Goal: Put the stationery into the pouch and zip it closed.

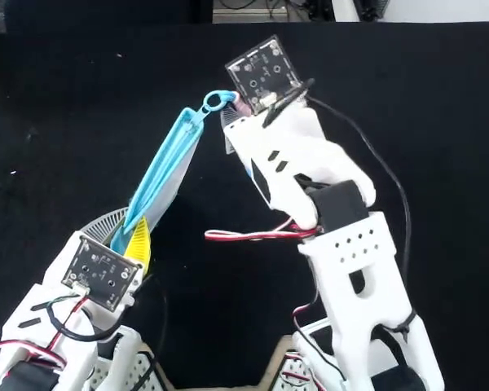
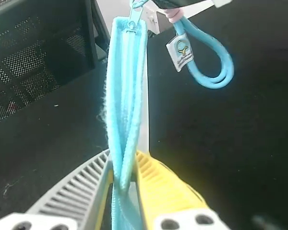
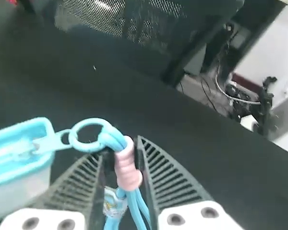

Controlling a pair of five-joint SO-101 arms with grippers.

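Black tabletop (image 1: 65,122) throughout. Past its far edge, at 12 o'clock: cables (image 1: 253,6) on pale floor (image 1: 228,15). At 1 o'clock: white surface (image 1: 448,8). Black mesh furniture (image 2: 19,62) stands close by.

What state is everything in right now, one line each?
pouch, held taut between both tools
zipper, looks closed, slider at strap end
strap, pinched at its pink bead
left tool, shut on pouch
right tool, shut on strap

White plastic arms (image 1: 350,269) carry black servos (image 1: 338,204) and red-white cables (image 1: 253,235).
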